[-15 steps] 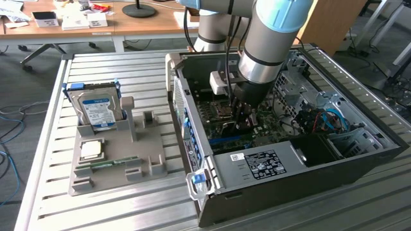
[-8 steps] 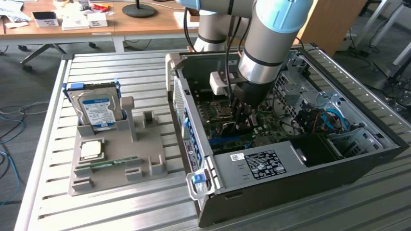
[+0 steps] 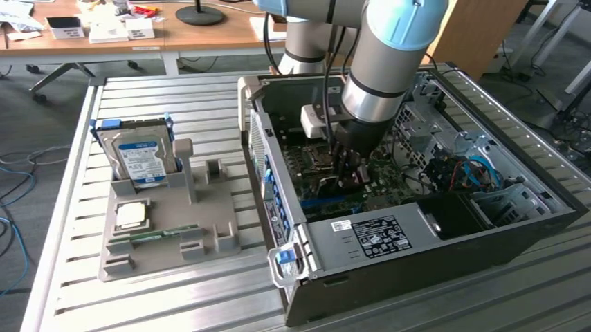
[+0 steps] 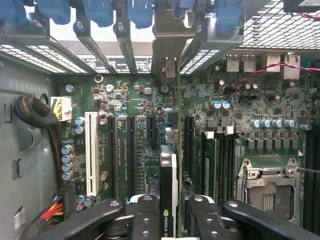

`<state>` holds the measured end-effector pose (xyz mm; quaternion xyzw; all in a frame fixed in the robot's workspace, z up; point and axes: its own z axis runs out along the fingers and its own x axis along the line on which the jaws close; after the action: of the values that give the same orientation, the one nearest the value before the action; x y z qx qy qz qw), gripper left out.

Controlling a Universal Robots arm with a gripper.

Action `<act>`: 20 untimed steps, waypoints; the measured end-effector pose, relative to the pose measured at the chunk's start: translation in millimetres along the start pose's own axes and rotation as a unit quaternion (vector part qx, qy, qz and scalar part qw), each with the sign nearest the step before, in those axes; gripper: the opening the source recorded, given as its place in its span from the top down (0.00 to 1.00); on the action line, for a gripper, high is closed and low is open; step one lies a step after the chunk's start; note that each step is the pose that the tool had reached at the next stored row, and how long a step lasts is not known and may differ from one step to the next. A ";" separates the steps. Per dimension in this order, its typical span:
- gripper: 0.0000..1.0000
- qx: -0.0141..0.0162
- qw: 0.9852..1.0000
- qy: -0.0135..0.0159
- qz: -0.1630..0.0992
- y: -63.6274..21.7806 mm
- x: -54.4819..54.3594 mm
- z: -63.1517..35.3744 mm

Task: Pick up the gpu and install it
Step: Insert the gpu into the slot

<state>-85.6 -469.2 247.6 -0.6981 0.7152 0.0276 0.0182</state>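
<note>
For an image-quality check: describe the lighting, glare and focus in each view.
Exterior view: even daylight on the slatted table, the inside of the computer case dark, the gripper in shadow. Wrist view: bright backlight through the rear vents washes out that edge; the motherboard is sharp, the gpu seen edge-on between the near, softer fingers.

Open computer case (image 3: 406,228) on the tabletop (image 3: 185,304); parts holder (image 3: 166,228) at its 9 o'clock; gpu (image 4: 172,165) stands edge-on inside the case.
</note>
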 end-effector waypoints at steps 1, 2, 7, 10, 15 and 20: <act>0.73 0.000 1.000 0.000 0.000 0.0 0.1 0.5; 0.73 0.000 1.000 0.000 0.000 0.0 0.1 0.8; 0.73 0.000 1.000 0.000 0.000 0.0 0.2 2.0; 0.73 0.000 1.000 0.000 0.000 0.0 0.2 2.2; 0.73 0.000 1.000 0.000 0.000 0.0 0.1 1.8; 0.73 0.000 1.000 0.000 0.000 -0.2 0.0 0.0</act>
<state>-85.4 -469.2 247.6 -0.6978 0.7155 0.0273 0.0179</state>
